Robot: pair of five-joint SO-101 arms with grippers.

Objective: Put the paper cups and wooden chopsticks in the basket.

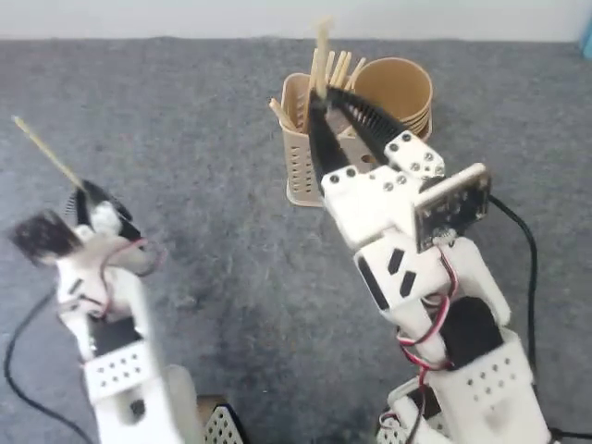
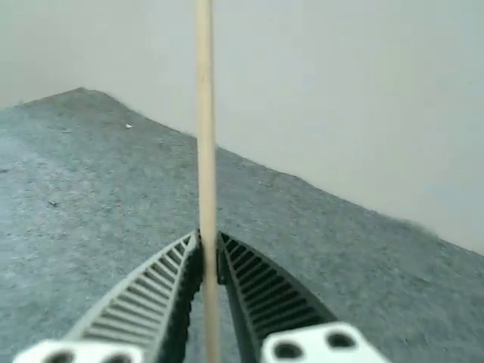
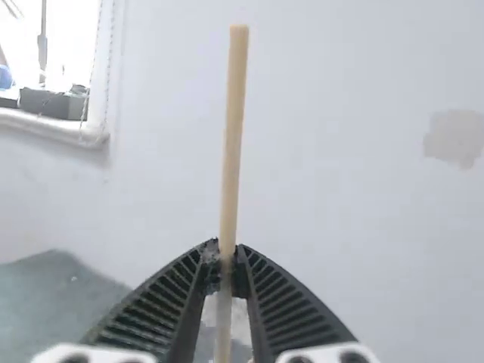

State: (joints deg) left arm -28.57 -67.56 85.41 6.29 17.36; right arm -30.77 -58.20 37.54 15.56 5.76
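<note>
Pinching 1 wooden chopstick [image 3: 233, 136] upright in the right gripper [image 3: 225, 253] just above the basket [image 1: 298, 157], likely for a clean drop, clamping a 2nd chopstick [image 2: 204, 113] in the left gripper [image 2: 209, 246] well apart from it, paper cups [image 1: 396, 92] just beside.

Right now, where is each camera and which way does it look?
High view: above the table, looking down on both arms, basket and cups.
Left wrist view: on that wrist, along the left gripper, shut on the left chopstick, toward a wall.
Right wrist view: likewise, right gripper, right chopstick, wall.
Shared: both chopsticks also show from above.
</note>
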